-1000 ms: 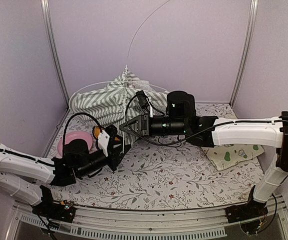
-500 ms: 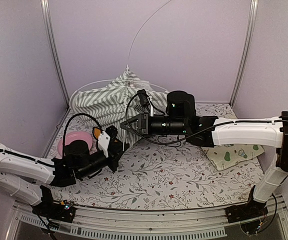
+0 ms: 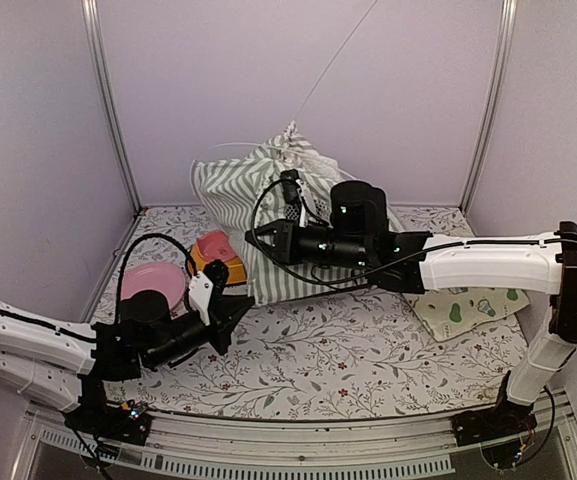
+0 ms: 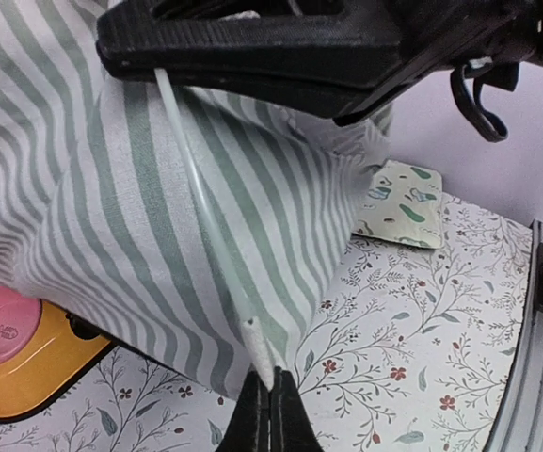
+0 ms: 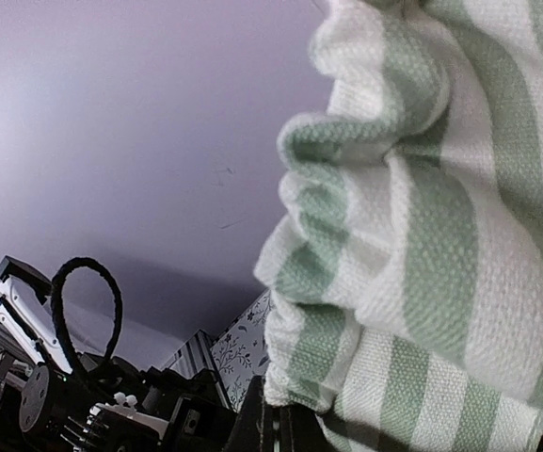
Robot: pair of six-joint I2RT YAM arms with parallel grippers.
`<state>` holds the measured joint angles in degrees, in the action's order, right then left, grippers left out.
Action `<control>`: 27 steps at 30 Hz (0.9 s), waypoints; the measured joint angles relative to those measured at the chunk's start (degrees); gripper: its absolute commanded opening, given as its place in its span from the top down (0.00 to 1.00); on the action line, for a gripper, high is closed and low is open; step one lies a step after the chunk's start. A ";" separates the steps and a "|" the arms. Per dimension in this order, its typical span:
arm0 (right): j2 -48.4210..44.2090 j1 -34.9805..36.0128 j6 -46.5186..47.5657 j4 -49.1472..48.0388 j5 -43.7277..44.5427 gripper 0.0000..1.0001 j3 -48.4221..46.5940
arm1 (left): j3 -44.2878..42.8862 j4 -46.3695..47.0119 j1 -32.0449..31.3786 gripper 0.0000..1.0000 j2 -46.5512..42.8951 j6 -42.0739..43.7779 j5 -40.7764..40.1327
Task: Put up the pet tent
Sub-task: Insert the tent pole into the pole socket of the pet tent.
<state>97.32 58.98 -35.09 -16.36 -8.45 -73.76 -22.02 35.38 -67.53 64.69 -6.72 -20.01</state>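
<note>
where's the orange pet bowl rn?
Top view, left of centre: the orange pet bowl sits against the lower-left edge of the striped tent, just beyond the left gripper, with a pink dish to its left.

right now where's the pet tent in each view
Top external: pet tent at centre back, bunched up.
Left wrist: its striped fabric fills the left and centre.
Right wrist: its fabric fills the right half, very close.
Shared landmark: the floral table cover, lower right in left wrist, a small patch at bottom centre in right wrist.
</note>
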 measured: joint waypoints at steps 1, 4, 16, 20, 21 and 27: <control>0.00 0.00 0.13 -0.02 0.13 1.00 0.00 | 0.15 -0.13 -0.09 1.00 -0.46 -0.17 -0.11; 0.00 0.00 0.42 -0.50 0.74 1.00 0.00 | 0.39 -0.17 -0.33 1.00 -1.36 -0.37 -0.46; 0.00 -0.04 0.44 -1.77 1.31 1.00 0.79 | 0.44 -0.48 -0.35 1.00 -1.55 -0.37 -1.55; -0.11 -0.07 0.42 -2.29 1.33 1.00 1.64 | 0.61 -1.05 -0.35 1.00 -2.25 -0.35 -1.66; -0.15 -0.09 0.42 -2.49 1.33 1.00 1.84 | 0.66 -1.07 -0.35 1.00 -2.34 -0.35 -1.66; -0.28 -0.11 0.39 -2.64 1.31 1.00 2.32 | 1.01 -1.36 -0.35 1.00 -2.45 -0.35 -1.70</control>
<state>97.03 58.87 -34.70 -19.00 -7.14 -71.44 -21.02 34.02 -67.88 62.24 -7.07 -21.71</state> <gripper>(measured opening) 0.022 0.012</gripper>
